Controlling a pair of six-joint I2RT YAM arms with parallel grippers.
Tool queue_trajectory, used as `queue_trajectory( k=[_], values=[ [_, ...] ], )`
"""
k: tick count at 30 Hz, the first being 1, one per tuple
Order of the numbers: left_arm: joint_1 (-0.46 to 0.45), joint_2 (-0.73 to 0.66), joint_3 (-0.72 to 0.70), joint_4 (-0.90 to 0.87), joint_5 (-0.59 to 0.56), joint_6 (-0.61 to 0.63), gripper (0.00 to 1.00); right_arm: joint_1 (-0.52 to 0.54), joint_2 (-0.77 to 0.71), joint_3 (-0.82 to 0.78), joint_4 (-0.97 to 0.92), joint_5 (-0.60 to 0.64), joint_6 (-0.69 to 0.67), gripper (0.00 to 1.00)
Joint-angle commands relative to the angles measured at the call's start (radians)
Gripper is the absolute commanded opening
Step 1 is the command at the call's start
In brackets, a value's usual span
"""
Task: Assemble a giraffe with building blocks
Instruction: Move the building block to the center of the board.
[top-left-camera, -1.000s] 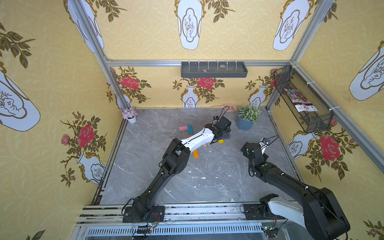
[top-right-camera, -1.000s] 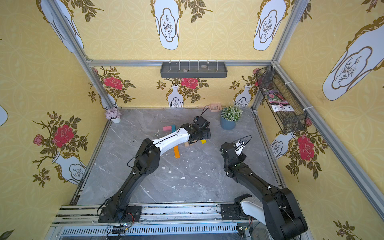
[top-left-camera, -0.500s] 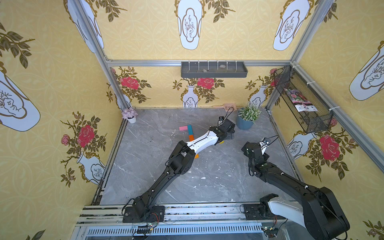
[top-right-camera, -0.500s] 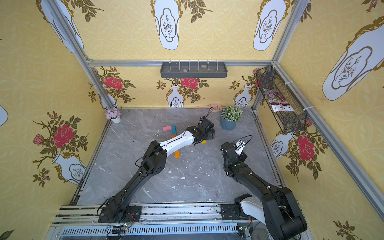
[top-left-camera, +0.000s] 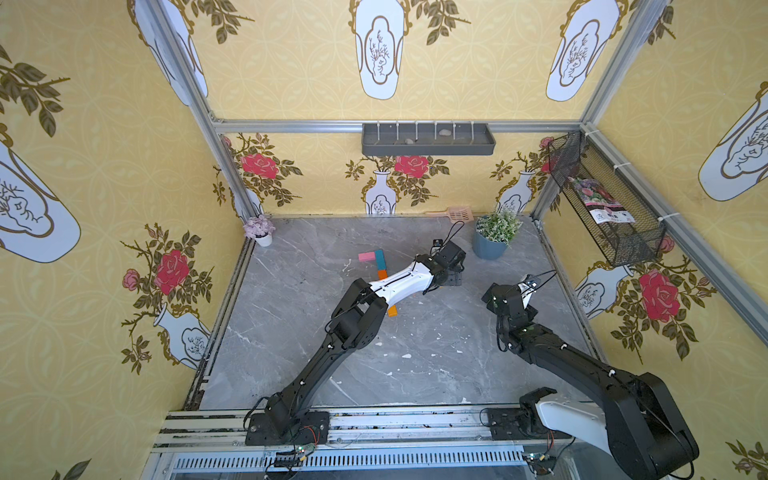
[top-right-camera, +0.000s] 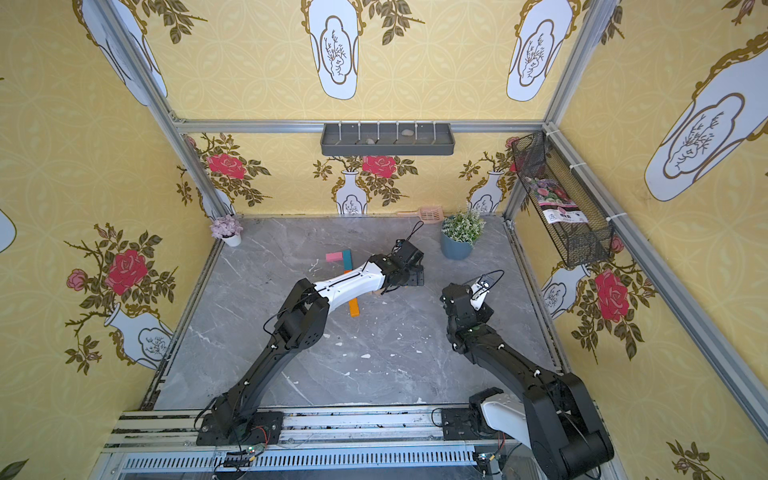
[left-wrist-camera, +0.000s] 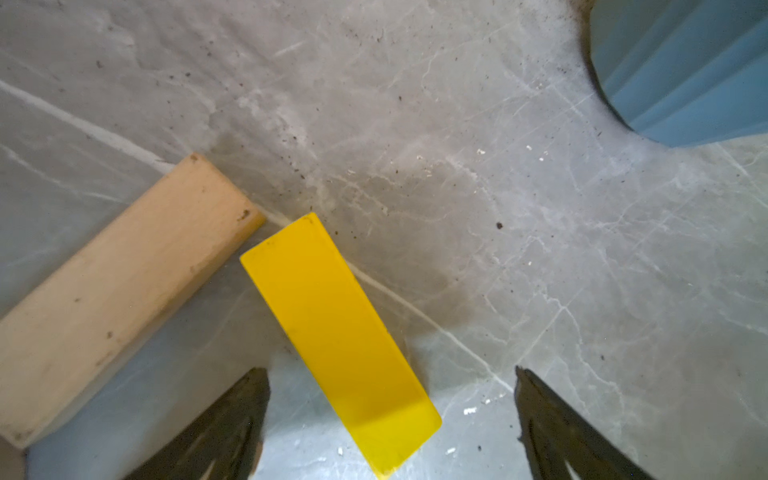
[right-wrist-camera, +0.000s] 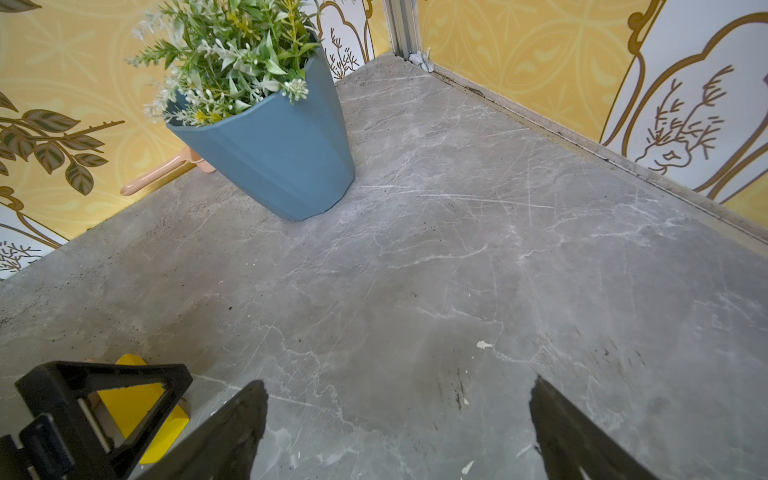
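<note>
Toward 11 o'clock from the centre of the grey table (top-left-camera: 291, 332), in both top views: pink block (top-left-camera: 366, 256) butted against blue block (top-left-camera: 380, 259), laid flat as the giraffe's head and upper neck. Toward 6 o'clock from the blue block: two orange blocks (top-left-camera: 392, 311) continuing the neck, largely covered by the left arm (top-left-camera: 399, 284).

At 1 o'clock from centre: left gripper (left-wrist-camera: 390, 370), jaws spread wide, gripping nothing, straddling one end of the yellow block (left-wrist-camera: 336, 336), which lies flat on the table and skewed between the jaws. Just beside the yellow block's far corner: tan block (left-wrist-camera: 116, 291), angled away.

To do this pick well: turn the wrist square to the yellow block's long sides, centre across its narrow width, lower almost to the table, close without nudging the tan block.

At 2 o'clock: blue pot (right-wrist-camera: 270, 145), near enough to mind. At 3 o'clock: right gripper (right-wrist-camera: 398, 380), fully spread, empty, over bare table.

Hidden or unclear:
- the yellow block, under the gripper in both top views
- the join between the orange blocks
- whether the tan and yellow blocks touch
- a further tan block, barely in sight
</note>
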Motion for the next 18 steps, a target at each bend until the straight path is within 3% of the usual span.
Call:
queue_trajectory(
  k=[1, 7, 15, 18],
  values=[
    [0.002, 0.037, 0.018, -0.025, -0.007, 0.005, 0.94, -0.001, -0.005, -0.003, 0.037, 0.003, -0.008, 0.98],
    [0.001, 0.109, 0.097, -0.074, -0.045, 0.018, 0.86, 0.0, -0.032, -0.01, 0.016, 0.027, 0.013, 0.98],
    [-0.001, 0.122, 0.09, -0.073, -0.03, 0.036, 0.56, -0.002, -0.047, -0.023, 0.032, 0.028, 0.014, 0.98],
    [-0.002, 0.118, 0.076, -0.069, -0.002, 0.099, 0.43, -0.001, -0.033, -0.011, 0.021, 0.03, 0.015, 0.98]
  ],
)
